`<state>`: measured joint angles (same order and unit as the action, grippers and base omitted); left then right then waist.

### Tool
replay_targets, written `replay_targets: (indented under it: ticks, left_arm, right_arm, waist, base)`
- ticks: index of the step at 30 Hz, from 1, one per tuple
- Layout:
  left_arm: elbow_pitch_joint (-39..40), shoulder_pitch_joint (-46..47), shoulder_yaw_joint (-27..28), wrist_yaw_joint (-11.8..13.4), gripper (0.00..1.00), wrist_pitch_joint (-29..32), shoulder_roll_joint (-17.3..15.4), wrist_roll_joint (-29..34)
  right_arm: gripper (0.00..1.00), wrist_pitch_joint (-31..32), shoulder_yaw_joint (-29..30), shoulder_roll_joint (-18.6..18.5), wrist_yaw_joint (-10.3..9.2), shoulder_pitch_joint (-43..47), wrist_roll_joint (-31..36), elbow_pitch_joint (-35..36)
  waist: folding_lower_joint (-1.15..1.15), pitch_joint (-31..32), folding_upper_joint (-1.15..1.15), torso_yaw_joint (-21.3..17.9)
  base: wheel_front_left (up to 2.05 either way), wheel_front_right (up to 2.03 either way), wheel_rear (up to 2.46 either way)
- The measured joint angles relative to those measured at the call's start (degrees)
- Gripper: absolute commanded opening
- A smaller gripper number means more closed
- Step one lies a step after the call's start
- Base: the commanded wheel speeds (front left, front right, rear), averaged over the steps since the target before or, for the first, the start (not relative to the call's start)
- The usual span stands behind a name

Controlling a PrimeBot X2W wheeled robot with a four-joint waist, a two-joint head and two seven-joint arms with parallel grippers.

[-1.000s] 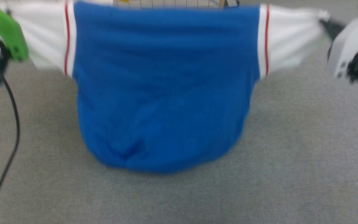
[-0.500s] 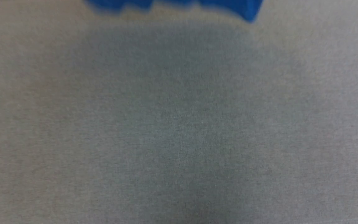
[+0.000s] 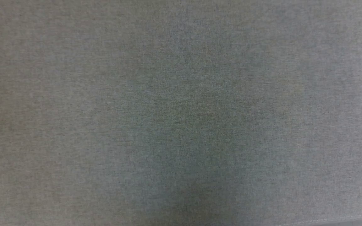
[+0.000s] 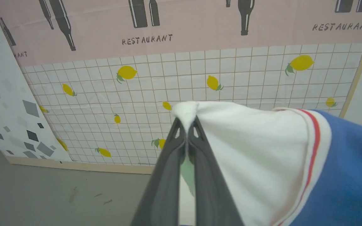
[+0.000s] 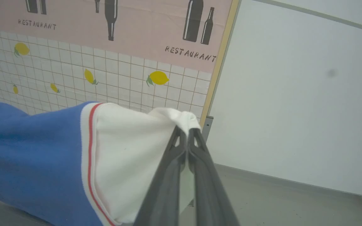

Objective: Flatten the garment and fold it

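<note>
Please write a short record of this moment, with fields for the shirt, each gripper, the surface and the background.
shirt: blue T-shirt with white sleeves and red-striped trim, held in the air
left gripper: fingers shut on one sleeve tip
right gripper: fingers shut on the other sleeve tip
surface: grey cloth
background: wall sheet with lemons, bottles, "RESTAURANT"

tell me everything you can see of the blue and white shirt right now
The garment is a soft knit T-shirt: royal-blue body, white short sleeves, and a white band with one red stripe where each sleeve meets the blue. It is stretched sideways in front of a printed wall sheet. The left gripper is shut on the bunched tip of one sleeve, and the right gripper on the other, pulling each sleeve into a taut cone. Its lower part runs out of frame.
</note>
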<state>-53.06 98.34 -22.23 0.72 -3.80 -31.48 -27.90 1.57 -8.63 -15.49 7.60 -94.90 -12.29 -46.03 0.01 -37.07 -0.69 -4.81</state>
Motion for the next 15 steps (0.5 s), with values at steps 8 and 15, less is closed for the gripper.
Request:
replay_targets:
  ticks: [8,15]
  left_arm:
    - [-3.45,-8.43,1.37,-3.12,0.0,-5.54,0.97,-3.59]
    - [-1.24,-25.69,3.13,-5.3,0.0,-9.5,1.48,-7.51]
  right_arm:
    - [0.0,-5.0,-6.09,-0.32,0.0,6.17,-4.13,-2.19]
    - [0.0,-8.32,-11.38,-3.91,0.0,21.87,-10.42,3.59]
  waist:
    - [-0.01,0.32,0.0,-0.28]
    - [-0.01,6.1,0.0,0.2]
  base:
    - [0.0,0.0,0.0]
    - [0.0,0.0,0.0]
